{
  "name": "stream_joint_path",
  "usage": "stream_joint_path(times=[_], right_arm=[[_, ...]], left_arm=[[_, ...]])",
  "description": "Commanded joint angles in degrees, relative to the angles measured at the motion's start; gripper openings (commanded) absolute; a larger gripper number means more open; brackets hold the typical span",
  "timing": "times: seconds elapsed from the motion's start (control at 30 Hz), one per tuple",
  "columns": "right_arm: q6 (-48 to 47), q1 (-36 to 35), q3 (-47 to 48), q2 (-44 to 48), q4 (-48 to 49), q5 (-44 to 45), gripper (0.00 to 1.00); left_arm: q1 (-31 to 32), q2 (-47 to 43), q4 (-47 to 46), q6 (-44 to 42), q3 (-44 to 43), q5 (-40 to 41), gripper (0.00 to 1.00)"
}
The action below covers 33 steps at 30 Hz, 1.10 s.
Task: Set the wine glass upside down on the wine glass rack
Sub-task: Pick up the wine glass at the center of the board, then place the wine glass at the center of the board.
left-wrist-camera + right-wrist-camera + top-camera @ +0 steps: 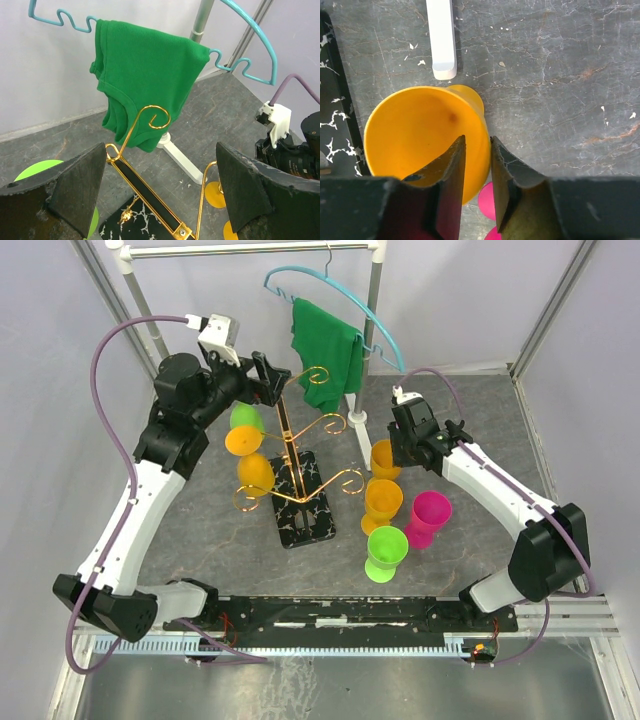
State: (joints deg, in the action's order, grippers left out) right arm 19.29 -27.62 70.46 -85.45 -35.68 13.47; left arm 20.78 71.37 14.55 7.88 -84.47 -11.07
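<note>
just right of the gold metal wine glass rack (284,435) with curled scroll arms, which rises from a black white-veined square base (310,515), an orange-yellow plastic wine glass (415,125) stands upright on the grey stone-patterned table (560,75), apart from the rack. the right gripper (477,141) straddles its rim: one finger (447,170) sits inside the bowl, the other outside, and the wall runs through the narrow gap, so the fingers seem clamped on it. the left gripper (161,150) hovers at the rack's top, fingers spread wide and empty, a gold scroll between them. a green glass (243,418) and an orange glass (243,440) hang on the rack's left arms.
</note>
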Motion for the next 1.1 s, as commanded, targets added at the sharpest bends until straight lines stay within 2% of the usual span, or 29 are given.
stream_joint_path(times=[0.0, 0.1, 0.17, 0.33, 0.43, 0.6, 0.67, 0.87, 1.07], right_arm=[[0.2, 0.2, -0.1, 0.1, 2.2, -0.4, 0.26], [-0.1, 0.2, 0.3, 1.4, 1.5, 0.3, 0.08], [-0.7, 0.2, 1.1, 2.6, 0.3, 1.3, 0.01], [-3.8, 0.2, 6.1, 5.7, -5.6, 6.5, 0.01], [-5.5, 0.2, 9.7, 8.3, -10.3, 14.1, 0.01], [-7.0, 0.3, 13.7, 15.9, -12.9, 25.1, 0.01], [-8.8, 0.3, 15.1, 18.7, -10.8, 26.5, 0.01], [-17.0, 0.0, 18.0, 23.3, 0.0, 20.9, 0.01], [-26.1, -0.9, 13.2, 27.2, 18.5, 14.2, 0.01]], left_arm=[[0.2, 0.8, -1.2, 1.1, -2.5, -1.9, 0.95], [0.2, 0.9, -1.2, 2.1, -2.6, -2.2, 0.95], [0.3, 1.0, -1.3, 4.5, -2.8, -2.0, 0.95], [0.2, 2.9, -3.5, 15.3, -3.5, -2.6, 0.95], [0.2, 4.9, -4.0, 19.8, -5.1, -2.7, 0.95], [0.2, 5.4, -6.3, 26.0, -4.4, 2.1, 0.96], [0.2, 4.9, -8.7, 30.8, -2.8, 2.7, 0.96], [0.2, 4.4, -14.4, 43.6, -0.9, 2.4, 0.96], [0.2, 2.2, -22.1, 59.9, 3.9, 2.8, 0.95]])
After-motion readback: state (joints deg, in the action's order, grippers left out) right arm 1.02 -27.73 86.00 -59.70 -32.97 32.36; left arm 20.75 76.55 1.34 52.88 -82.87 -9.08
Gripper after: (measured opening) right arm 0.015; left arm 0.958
